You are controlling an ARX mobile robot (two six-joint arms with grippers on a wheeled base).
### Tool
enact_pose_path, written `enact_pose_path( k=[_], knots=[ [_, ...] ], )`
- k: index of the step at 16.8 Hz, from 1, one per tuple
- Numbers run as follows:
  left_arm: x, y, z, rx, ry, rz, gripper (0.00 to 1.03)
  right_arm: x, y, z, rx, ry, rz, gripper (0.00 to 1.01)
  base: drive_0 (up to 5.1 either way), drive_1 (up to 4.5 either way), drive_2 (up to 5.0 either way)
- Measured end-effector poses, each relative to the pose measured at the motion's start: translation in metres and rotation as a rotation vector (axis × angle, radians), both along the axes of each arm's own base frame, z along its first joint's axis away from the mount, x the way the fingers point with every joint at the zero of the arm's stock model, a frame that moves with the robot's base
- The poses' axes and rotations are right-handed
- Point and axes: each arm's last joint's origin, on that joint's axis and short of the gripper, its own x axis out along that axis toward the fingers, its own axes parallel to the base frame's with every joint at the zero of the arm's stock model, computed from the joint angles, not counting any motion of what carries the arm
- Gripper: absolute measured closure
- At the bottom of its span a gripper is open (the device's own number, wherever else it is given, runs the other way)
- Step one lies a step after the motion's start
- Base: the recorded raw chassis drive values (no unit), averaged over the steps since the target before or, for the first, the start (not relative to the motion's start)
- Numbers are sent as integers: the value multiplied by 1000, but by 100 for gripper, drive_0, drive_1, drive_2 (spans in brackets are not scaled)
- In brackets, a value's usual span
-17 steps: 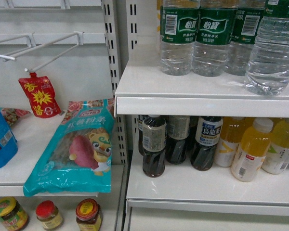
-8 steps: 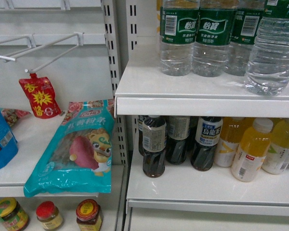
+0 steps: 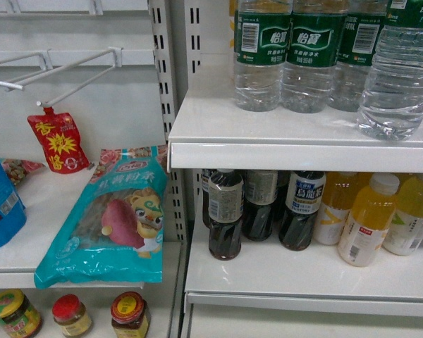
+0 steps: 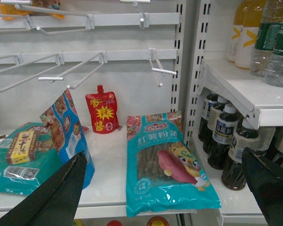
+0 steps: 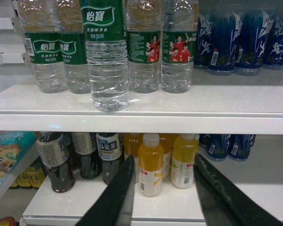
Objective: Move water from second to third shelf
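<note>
While both claws hang apart and empty, the right claw (image 5: 162,188) must next rise to the water (image 5: 105,56).

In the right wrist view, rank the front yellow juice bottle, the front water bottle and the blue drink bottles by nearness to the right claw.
1. Front yellow juice bottle, lower shelf, directly between the open fingers of the right claw.
2. Front water bottle, upper shelf edge, up left.
3. Blue drink bottles, upper shelf, far back right.

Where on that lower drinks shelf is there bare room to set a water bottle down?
The lower shelf is bare along its front, ahead of the dark bottles and the yellow juice bottles. Behind that strip the bottles stand packed in rows, so the back is crowded.
</note>
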Motion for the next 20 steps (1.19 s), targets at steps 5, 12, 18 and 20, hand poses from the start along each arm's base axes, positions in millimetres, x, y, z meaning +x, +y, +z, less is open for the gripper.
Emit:
enact_pose_path(
  k=[5, 12, 18, 20],
  knots=[
    [0, 0, 0, 0, 0, 0, 5, 0, 0, 0, 0, 0, 0, 17, 0, 0, 0],
    [0, 0, 0, 0, 0, 0, 5, 0, 0, 0, 0, 0, 0, 3, 0, 0, 0],
    [0, 0, 0, 0, -1, 0, 5, 0, 0, 0, 0, -2, 0, 3, 0, 0, 0],
    [0, 0, 0, 0, -2, 0, 5, 0, 0, 0, 0, -4, 0, 3, 0, 0, 0]
  ],
)
